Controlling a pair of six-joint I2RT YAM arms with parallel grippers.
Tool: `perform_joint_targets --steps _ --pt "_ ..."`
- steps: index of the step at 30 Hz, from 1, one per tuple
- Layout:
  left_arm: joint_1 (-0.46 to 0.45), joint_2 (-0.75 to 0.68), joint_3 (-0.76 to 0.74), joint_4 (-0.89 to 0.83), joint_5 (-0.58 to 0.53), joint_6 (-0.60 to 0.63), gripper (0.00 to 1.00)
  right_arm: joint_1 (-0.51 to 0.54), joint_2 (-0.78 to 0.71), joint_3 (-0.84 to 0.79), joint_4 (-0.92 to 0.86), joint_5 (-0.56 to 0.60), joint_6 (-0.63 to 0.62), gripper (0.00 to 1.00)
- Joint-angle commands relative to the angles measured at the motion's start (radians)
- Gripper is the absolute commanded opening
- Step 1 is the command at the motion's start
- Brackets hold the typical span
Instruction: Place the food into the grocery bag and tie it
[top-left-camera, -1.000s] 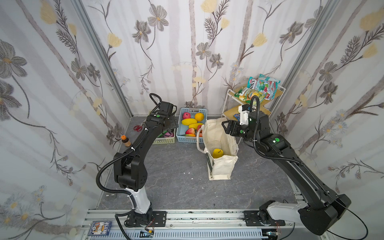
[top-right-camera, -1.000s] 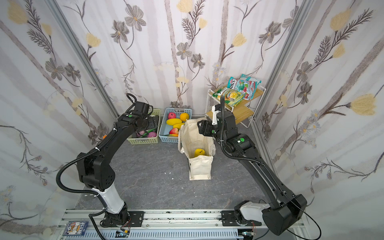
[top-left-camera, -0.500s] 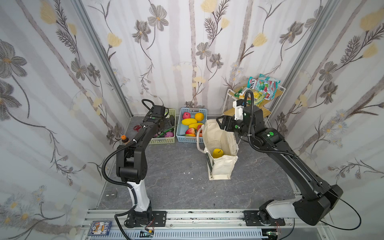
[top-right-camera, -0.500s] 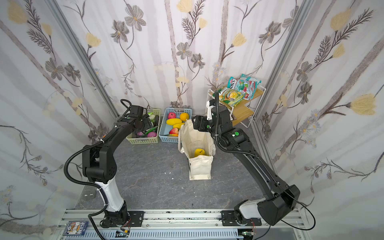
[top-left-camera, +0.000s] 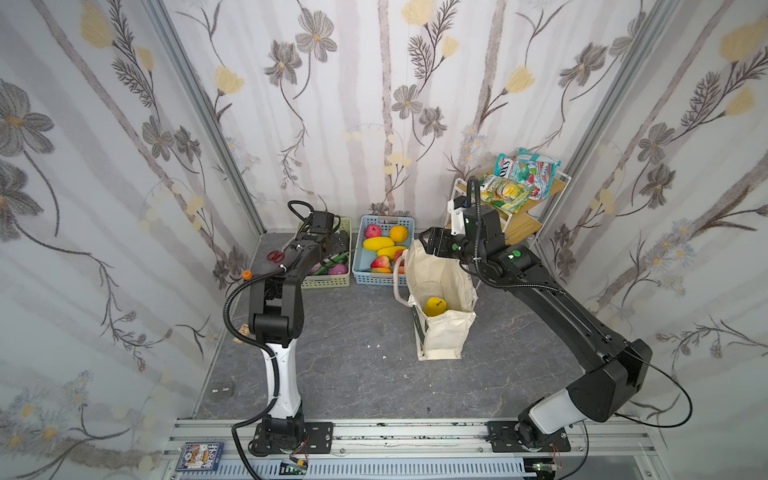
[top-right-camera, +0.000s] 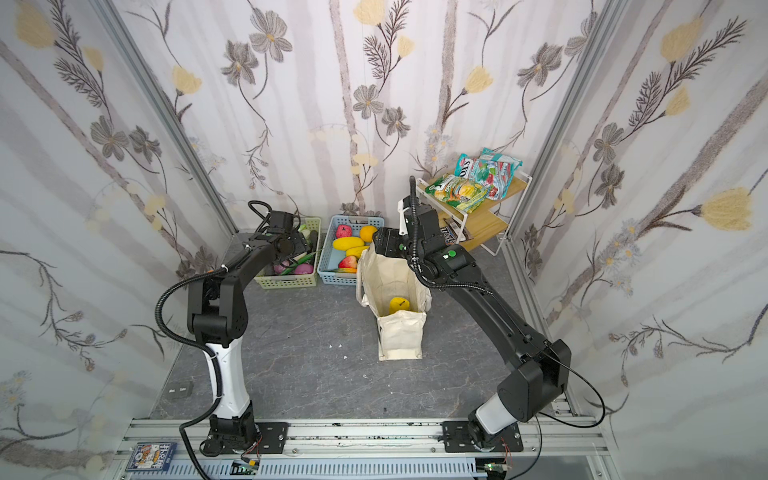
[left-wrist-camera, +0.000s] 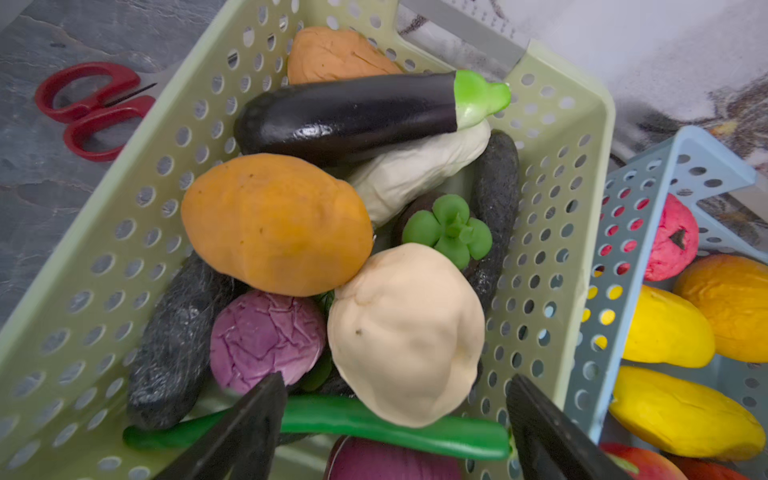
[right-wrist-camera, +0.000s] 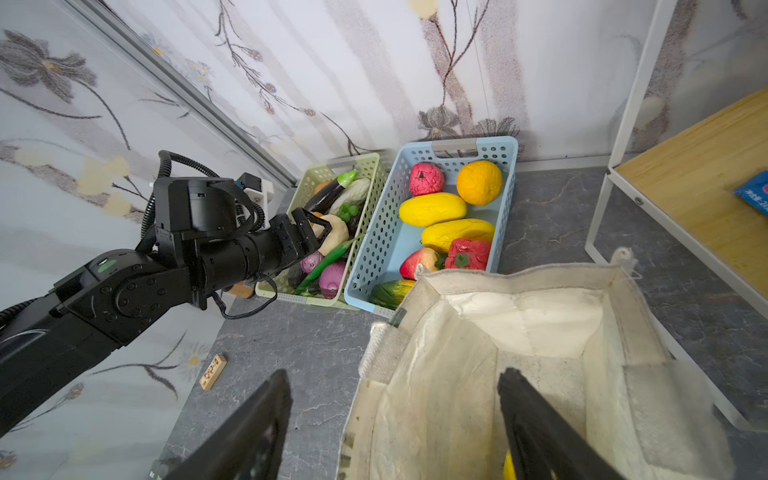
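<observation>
The cream grocery bag (top-left-camera: 440, 328) (top-right-camera: 401, 336) stands open on the grey floor, with one yellow fruit (top-left-camera: 435, 306) inside. My right gripper (right-wrist-camera: 394, 374) (top-left-camera: 428, 243) hangs open and empty over the bag's far rim. Most food lies in two baskets. My left gripper (left-wrist-camera: 395, 380) (right-wrist-camera: 318, 230) is open low over the green basket (left-wrist-camera: 124, 199), its fingers either side of a cream toy (left-wrist-camera: 407, 332) that rests on a long green vegetable (left-wrist-camera: 374, 424). An orange toy (left-wrist-camera: 274, 224), an eggplant (left-wrist-camera: 345, 116) and a purple toy (left-wrist-camera: 262, 336) lie around it.
A blue basket (top-left-camera: 374, 276) of yellow, orange and red fruit stands between the green basket and the bag. Snack packets (top-left-camera: 519, 183) lie on a white-framed wooden shelf (top-left-camera: 523, 228) at the back right. Red scissors (left-wrist-camera: 83, 108) and a small wooden block (right-wrist-camera: 212, 371) lie on the floor.
My left arm has folded in and its gripper has come down over the green basket. My right gripper has shifted left along the bag's top, still open.
</observation>
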Motion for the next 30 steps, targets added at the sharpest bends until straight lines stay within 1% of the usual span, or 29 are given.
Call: perform_joint_targets --steps 1,4,13,22,24,28,30 --pt "0.001 0.035 0.046 0.005 -0.018 0.030 0.86 -0.001 0.007 0.009 -0.040 0.078 -0.012 0.78" --pt "0.004 0.076 0.100 -0.008 -0.002 0.038 0.86 -0.001 0.005 0.007 -0.057 0.094 -0.015 0.78" --pt "0.005 0.168 0.201 -0.094 -0.022 0.017 0.85 -0.002 -0.016 -0.019 -0.066 0.117 -0.011 0.79" --pt "0.006 0.220 0.230 -0.134 -0.044 0.038 0.86 -0.002 -0.024 -0.023 -0.070 0.112 -0.005 0.80" --pt "0.006 0.225 0.233 -0.137 -0.048 0.035 0.84 -0.002 -0.027 -0.019 -0.073 0.109 -0.007 0.80" --pt "0.006 0.216 0.232 -0.129 -0.047 0.045 0.75 -0.002 -0.036 -0.017 -0.076 0.107 -0.007 0.79" --pt "0.006 0.209 0.237 -0.135 -0.050 0.055 0.75 -0.003 -0.038 -0.018 -0.078 0.106 -0.007 0.79"
